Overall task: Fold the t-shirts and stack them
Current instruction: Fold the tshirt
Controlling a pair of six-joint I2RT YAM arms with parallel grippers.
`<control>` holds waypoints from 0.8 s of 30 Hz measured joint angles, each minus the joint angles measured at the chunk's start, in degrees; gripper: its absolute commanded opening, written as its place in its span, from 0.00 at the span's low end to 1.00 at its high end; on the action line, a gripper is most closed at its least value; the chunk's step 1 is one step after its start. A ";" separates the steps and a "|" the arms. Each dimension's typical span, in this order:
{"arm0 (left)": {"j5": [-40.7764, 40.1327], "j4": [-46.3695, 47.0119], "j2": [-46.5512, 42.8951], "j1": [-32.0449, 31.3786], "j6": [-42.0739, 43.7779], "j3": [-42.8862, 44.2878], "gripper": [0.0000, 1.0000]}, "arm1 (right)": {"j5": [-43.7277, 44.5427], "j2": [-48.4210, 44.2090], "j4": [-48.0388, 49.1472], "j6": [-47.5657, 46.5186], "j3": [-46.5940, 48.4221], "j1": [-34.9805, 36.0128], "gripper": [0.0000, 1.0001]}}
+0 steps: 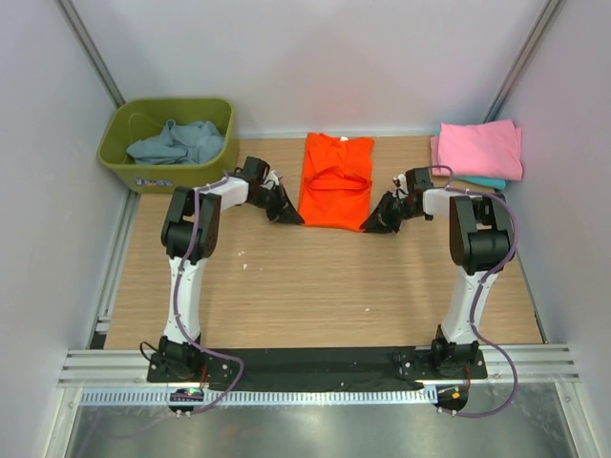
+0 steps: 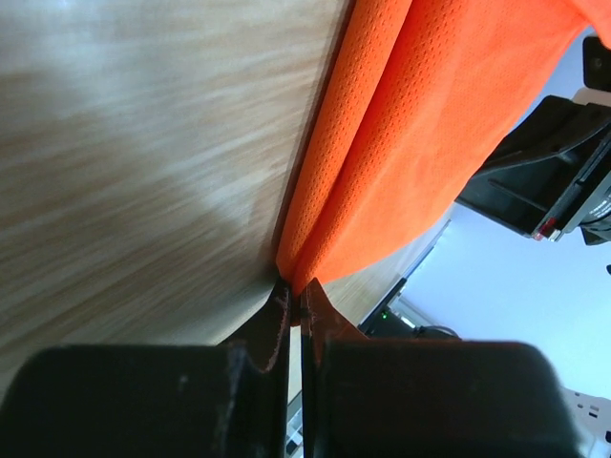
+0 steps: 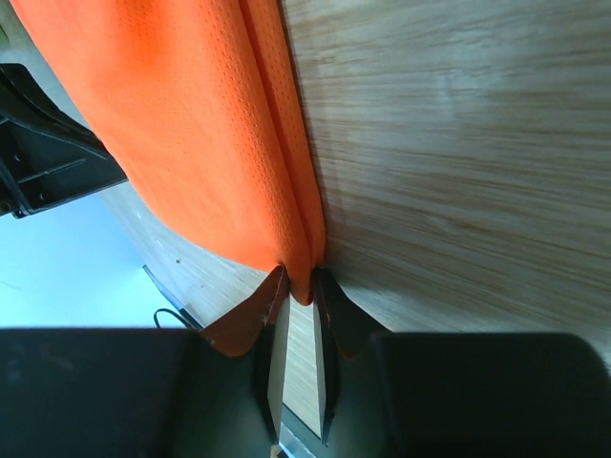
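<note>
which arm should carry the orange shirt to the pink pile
Right, probably. The right gripper pinches the orange shirt at a near corner, and the pink pile sits far right, beside that arm. The left gripper, on the other corner, would reach across.

This is a robotics lab test cell. Plain white panel walls (image 1: pixel 315 57) and aluminium rails (image 1: pixel 93 50) enclose a wooden table (image 1: pixel 325 281). The left arm (image 1: pixel 186 286) and right arm (image 1: pixel 468 286), trailing purple cables (image 1: pixel 514 243), are bolted to a black plate (image 1: pixel 315 360).
</note>
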 measured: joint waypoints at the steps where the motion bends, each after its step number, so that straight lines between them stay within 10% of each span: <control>1: 0.00 0.26 -0.35 -0.04 -0.22 -0.61 0.00 | 0.07 0.00 -0.02 -0.17 0.00 -0.13 0.15; 4: -0.04 0.61 -1.31 -0.26 -0.31 -2.12 0.00 | 0.68 -0.09 -0.24 -1.18 0.00 -0.90 0.01; 24: 1.03 -0.42 -29.42 -9.49 5.57 -7.54 0.00 | -1.25 -27.80 -11.10 -5.40 -1.22 -4.63 0.01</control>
